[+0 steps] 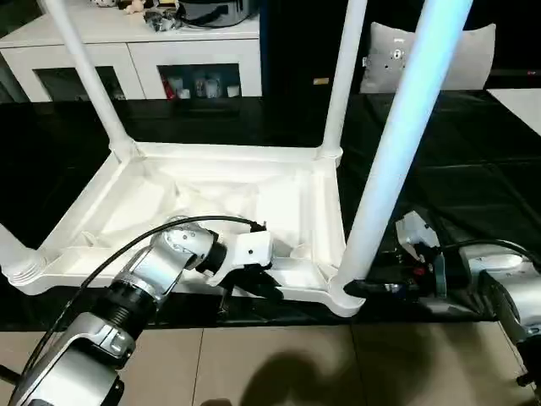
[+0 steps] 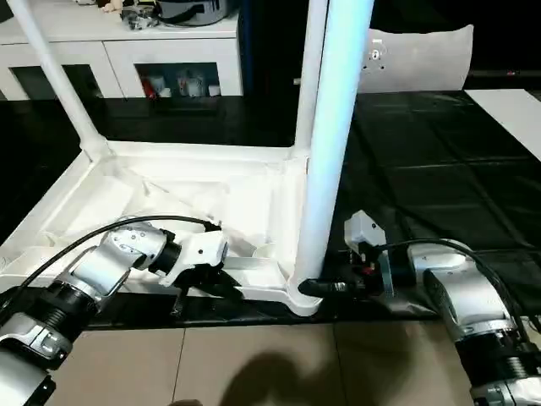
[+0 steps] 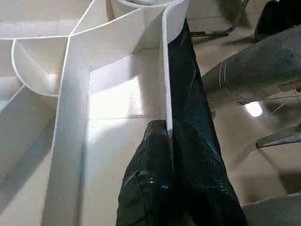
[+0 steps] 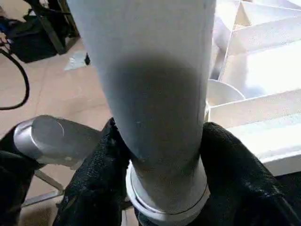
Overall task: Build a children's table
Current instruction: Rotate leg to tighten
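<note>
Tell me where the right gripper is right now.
In the left eye view, the right gripper is low on the right, its fingers around the base of the near-right table leg at the tabletop's corner socket.

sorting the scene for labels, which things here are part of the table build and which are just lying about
Part of the job:
- upturned table top
- near-right leg
- two far legs

Just lying about:
- white cabinet
- grey cushion
</note>
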